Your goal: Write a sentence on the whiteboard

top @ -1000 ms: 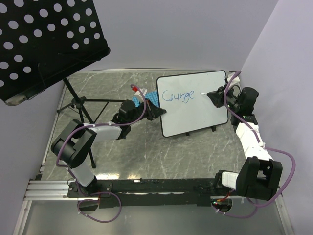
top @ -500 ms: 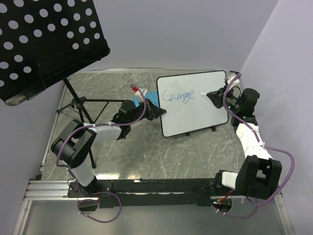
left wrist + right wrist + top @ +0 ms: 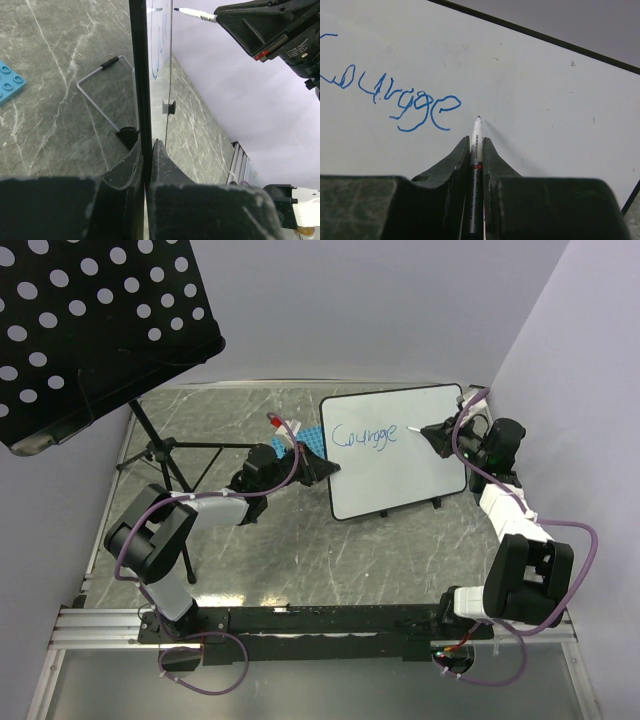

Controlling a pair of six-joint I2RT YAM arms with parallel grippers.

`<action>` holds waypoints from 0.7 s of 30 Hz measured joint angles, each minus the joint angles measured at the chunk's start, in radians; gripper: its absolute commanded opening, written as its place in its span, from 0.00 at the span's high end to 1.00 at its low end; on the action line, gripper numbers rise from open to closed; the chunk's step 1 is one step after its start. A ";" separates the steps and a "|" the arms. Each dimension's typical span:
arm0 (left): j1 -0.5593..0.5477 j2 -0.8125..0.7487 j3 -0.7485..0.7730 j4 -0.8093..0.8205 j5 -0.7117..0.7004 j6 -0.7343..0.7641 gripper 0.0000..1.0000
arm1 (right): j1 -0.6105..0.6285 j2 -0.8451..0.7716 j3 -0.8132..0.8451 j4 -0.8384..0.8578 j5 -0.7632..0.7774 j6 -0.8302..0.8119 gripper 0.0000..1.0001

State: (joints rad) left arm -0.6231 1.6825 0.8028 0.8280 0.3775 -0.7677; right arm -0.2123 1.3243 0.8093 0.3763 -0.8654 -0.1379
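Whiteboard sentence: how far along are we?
Done: first word of the sentence, "Courage", in blue on the whiteboard. In hand: right gripper shut on the marker, tip just past that word; left gripper clamps the board's edge. Left: remaining words; board below is blank.

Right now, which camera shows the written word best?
The right wrist view: the sentence so far, "Courage", shows large and sharp on the whiteboard, beside the marker tip. The top external view shows it whole but small. The left wrist view sees the board edge-on, with only blue slivers.
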 measured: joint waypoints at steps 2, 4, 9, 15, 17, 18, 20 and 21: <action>0.000 0.000 0.000 0.000 0.000 0.000 0.99 | 0.000 0.006 0.000 0.017 0.001 0.008 1.00; 0.000 0.000 0.000 0.000 0.000 0.000 0.99 | 0.000 0.010 0.000 0.037 0.002 0.015 1.00; 0.000 0.000 0.000 0.000 0.000 0.000 0.99 | 0.000 0.031 0.000 0.073 0.007 0.027 1.00; 0.000 0.000 0.000 -0.001 -0.001 -0.001 0.99 | 0.003 0.055 0.000 0.077 0.008 0.028 1.00; 0.000 0.000 0.000 -0.001 -0.001 -0.001 0.99 | 0.003 0.055 0.000 0.077 0.007 0.026 1.00; 0.000 0.000 0.000 -0.001 -0.001 -0.001 0.99 | 0.003 0.055 0.000 0.077 0.007 0.024 1.00; 0.000 0.000 0.000 -0.001 -0.001 -0.001 0.99 | 0.003 0.055 0.000 0.075 0.007 0.020 1.00; 0.000 0.000 0.000 -0.001 -0.001 -0.001 0.99 | 0.003 0.055 0.000 0.075 0.007 0.017 1.00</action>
State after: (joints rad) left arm -0.6235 1.6825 0.8028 0.8268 0.3763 -0.7689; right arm -0.2092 1.3792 0.8093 0.4515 -0.8585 -0.1207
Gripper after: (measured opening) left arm 0.059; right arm 0.180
